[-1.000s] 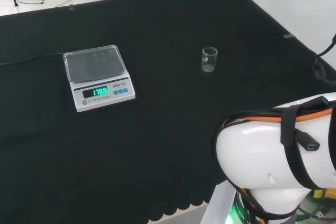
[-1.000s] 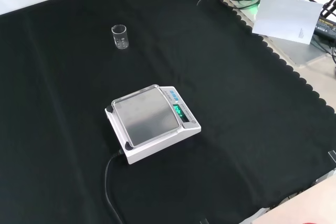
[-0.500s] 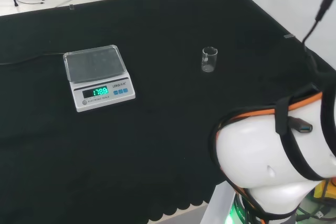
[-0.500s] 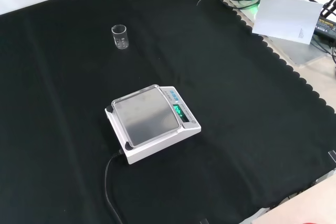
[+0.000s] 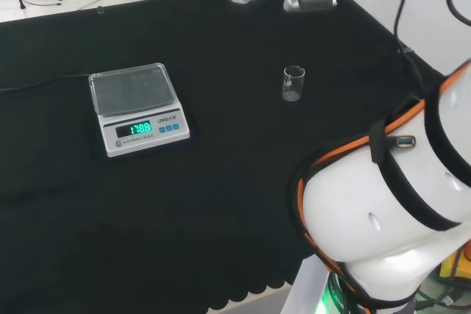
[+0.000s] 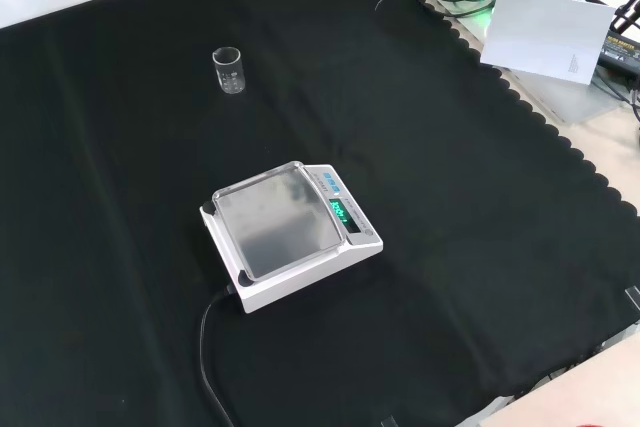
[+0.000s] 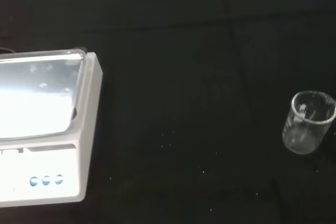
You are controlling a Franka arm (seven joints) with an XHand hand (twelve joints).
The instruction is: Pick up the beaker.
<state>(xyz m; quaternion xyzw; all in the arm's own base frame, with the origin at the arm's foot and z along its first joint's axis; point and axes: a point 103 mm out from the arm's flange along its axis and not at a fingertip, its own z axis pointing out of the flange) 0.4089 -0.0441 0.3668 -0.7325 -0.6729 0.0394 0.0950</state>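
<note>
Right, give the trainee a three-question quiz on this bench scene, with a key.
1. True or false: the beaker stands upright on the black cloth.
2. In the head view, the beaker is to which side of the scale? A left, B right.
3. Fill in: the scale's weighing pan carries ____.

Key: 1 true. 2 B. 3 nothing.
</note>
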